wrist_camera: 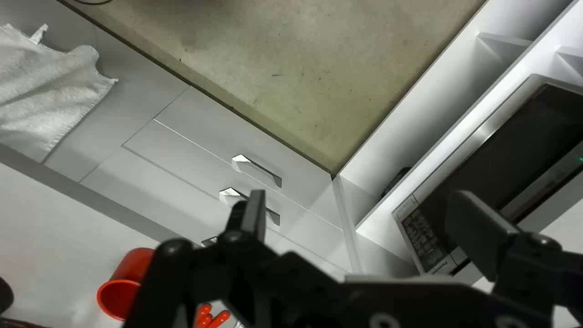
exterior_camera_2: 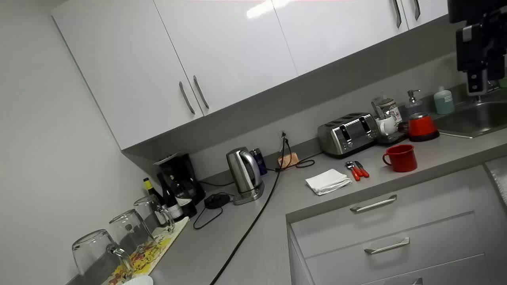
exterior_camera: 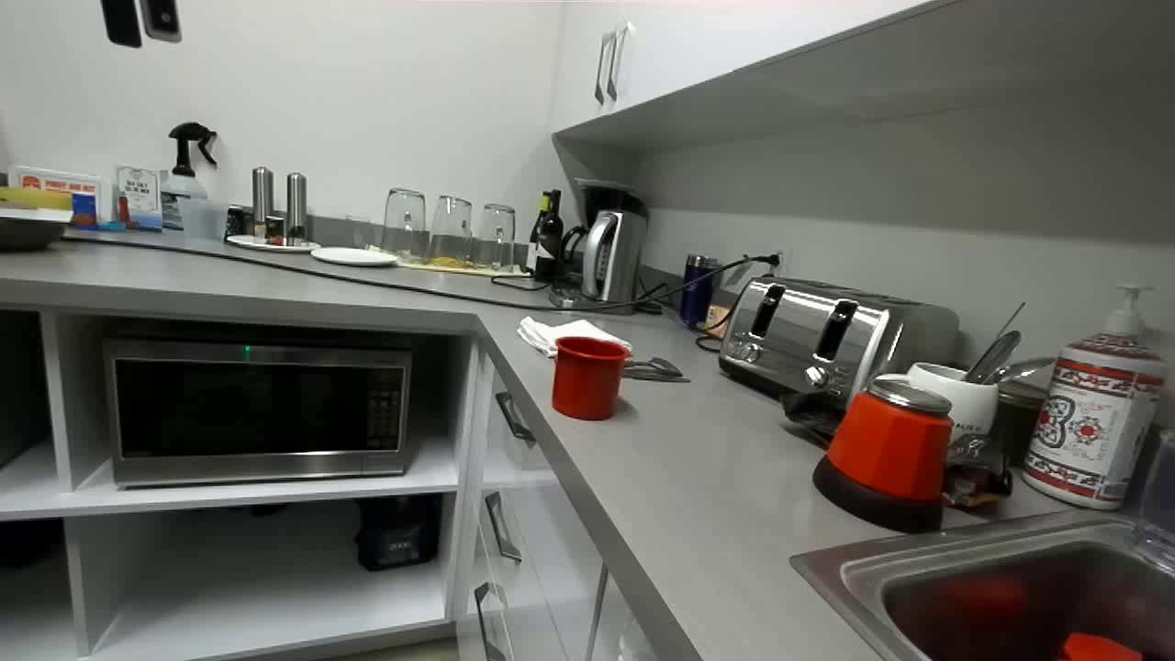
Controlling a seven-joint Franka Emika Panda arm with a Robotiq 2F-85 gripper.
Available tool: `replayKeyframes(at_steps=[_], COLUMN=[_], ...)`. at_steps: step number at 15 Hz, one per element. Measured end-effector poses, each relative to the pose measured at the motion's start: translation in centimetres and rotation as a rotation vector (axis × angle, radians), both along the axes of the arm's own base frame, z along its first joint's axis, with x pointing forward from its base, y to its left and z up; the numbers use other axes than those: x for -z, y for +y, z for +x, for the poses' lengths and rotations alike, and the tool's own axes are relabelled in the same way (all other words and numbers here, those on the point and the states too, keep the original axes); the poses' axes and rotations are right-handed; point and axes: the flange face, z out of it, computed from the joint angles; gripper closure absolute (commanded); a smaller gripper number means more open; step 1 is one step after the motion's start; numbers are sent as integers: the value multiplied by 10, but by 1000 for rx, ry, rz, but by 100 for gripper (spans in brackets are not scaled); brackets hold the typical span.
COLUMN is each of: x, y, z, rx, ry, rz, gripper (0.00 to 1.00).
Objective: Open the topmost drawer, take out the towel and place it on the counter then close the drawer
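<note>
Topmost drawer point(exterior_camera_2: 380, 221) and gripper point(wrist_camera: 359, 196) are well apart: closest in the wrist view, the fingers point(wrist_camera: 254, 216) are spread wide and hold nothing. Beyond them the drawer is closed, its bar handle point(exterior_camera_2: 373, 204) partly hidden behind a finger there, left of the gap between the fingertips. That bar's long axis runs level along the front and, in the wrist view, slants across the line from fingertip to fingertip, so I judge the gripper must come down to it and turn before it can straddle or hook the bar. The towel presumably lies inside, out of sight. Farther, on the counter point(exterior_camera: 679, 487), a folded white cloth point(exterior_camera_2: 328, 182) sits near a red cup point(exterior_camera_2: 402, 158); whether it is the towel I cannot tell. Behind these stands a toaster point(exterior_camera_2: 350, 134).
</note>
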Motion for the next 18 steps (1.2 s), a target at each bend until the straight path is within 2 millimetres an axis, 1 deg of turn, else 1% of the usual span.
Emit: replayKeyframes(at_steps=[4,7,10,13,18], x=[3,18,47,80,134], y=[-2,-9,-18,-26,-43], z=[2,16,35,54,75], rx=[-3,-15,-21,-27,-32], ry=[-2,-38,-103,-191,-306], rz=[-18,-102,-221,-358,-585], gripper=[0,0,0,0,0])
